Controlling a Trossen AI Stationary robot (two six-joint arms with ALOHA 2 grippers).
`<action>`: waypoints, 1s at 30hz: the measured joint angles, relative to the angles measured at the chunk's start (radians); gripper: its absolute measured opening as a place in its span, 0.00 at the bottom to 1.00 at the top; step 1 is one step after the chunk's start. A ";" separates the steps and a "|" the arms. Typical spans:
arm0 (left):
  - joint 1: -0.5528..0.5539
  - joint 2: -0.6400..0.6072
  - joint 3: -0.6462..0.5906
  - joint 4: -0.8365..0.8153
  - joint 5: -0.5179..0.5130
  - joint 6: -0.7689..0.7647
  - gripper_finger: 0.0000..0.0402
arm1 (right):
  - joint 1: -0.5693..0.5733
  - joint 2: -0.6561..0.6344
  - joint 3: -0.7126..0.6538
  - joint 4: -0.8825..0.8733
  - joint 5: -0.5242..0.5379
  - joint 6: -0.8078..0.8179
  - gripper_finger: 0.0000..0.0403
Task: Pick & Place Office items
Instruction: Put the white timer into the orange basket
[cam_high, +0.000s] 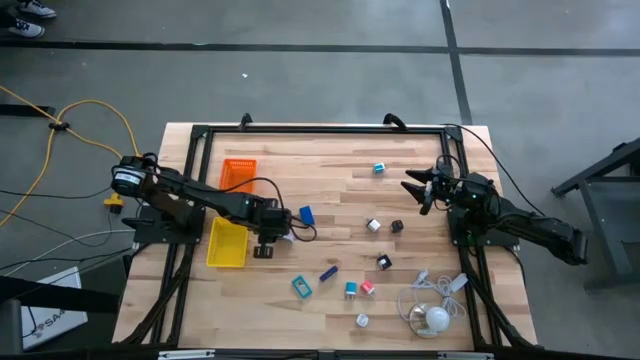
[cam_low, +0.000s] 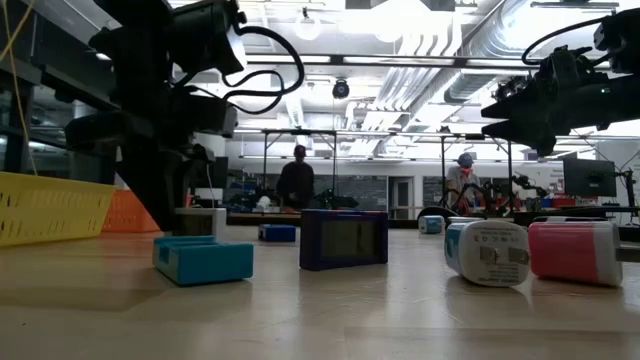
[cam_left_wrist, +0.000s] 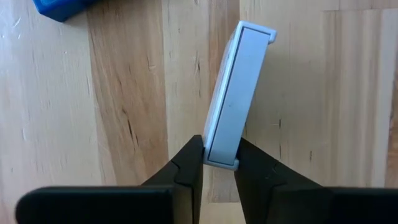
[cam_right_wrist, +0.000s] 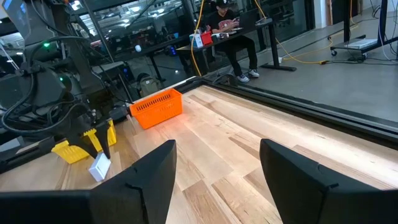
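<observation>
Your left gripper (cam_left_wrist: 219, 163) is clamped on the end of a white block (cam_left_wrist: 235, 93), just beside the yellow tray (cam_high: 226, 243). A blue block (cam_high: 306, 214) lies near. Your right gripper (cam_high: 415, 187) waits partly open over the table's far right, well apart.
</observation>
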 joint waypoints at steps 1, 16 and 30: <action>0.000 -0.006 0.000 0.000 0.000 -0.002 0.15 | 0.000 0.000 0.000 0.000 0.000 0.000 0.54; 0.073 -0.207 0.000 -0.117 -0.030 -0.105 0.15 | 0.000 0.000 0.000 0.000 0.000 0.000 0.54; 0.262 -0.406 0.000 -0.285 -0.037 -0.260 0.17 | 0.000 0.000 0.000 0.000 0.000 0.000 0.54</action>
